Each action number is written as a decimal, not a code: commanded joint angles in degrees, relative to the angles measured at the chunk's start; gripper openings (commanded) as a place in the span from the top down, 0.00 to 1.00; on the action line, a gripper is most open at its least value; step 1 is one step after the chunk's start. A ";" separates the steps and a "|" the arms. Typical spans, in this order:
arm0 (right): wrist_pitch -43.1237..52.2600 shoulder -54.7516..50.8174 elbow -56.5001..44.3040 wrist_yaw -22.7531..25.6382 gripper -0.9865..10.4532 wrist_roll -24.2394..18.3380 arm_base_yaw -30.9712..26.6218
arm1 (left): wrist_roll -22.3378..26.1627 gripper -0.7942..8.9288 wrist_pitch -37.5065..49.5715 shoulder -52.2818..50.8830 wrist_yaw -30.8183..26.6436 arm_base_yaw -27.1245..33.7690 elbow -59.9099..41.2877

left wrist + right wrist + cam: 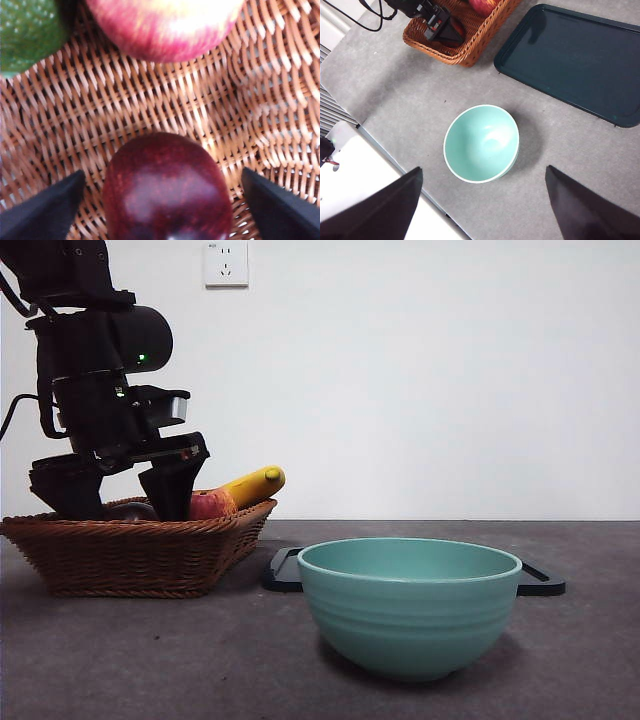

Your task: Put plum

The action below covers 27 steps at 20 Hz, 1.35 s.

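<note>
1. Front view: my left gripper (pixel 118 502) is down inside the wicker basket (pixel 130 558) at the left of the desk (pixel 600 660), one jaw on each side of something dark that barely clears the rim; I take that to be the plum (pixel 132 510). Just right of it sit a red apple (pixel 210 505) and a yellow banana (pixel 255 483). Nearer and to the right stands a teal bowl (pixel 410 605), with a dark tray (pixel 540 582) behind it. A white wall socket (pixel 226 262) is high on the far wall; I can read no writing on it.

2. Left wrist view: the plum (pixel 167 190) lies on the basket's weave, between my spread jaws, which stand clear of its skin on both sides, so nothing is gripped yet. The apple (pixel 165 25) and a green fruit (pixel 27 32) lie beyond it, apart from it. The plum looks smooth, glossy and round, so I judge it slippery and prone to roll or squirt out. I would close across its widest part, gently, since the skin could bruise. It is probably light. No sticker or label shows.

3. Right wrist view: my right gripper (pixel 482 205) hangs high above the bowl (pixel 481 143), jaws wide apart and holding nothing. The tray (pixel 580 55) is bare of markings, and the basket (pixel 470 37) sits at the top edge, left of centre.
</note>
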 commanded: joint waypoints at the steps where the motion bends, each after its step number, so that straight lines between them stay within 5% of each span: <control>1: 0.48 0.48 1.14 -0.04 0.57 0.61 0.28 | 0.63 0.58 0.15 1.42 -0.13 -0.35 1.18; 15: 0.52 0.48 1.14 -0.02 0.57 0.61 0.28 | 0.35 0.60 -7.41 -10.16 1.75 -3.28 10.32; 20: 0.52 0.48 1.14 -0.02 0.57 0.61 0.26 | -0.11 0.60 -11.74 -19.71 8.66 -12.48 10.45; 27: 0.50 0.44 1.14 -0.02 0.57 0.61 0.28 | 0.13 0.60 -11.43 -16.37 8.70 -28.50 10.38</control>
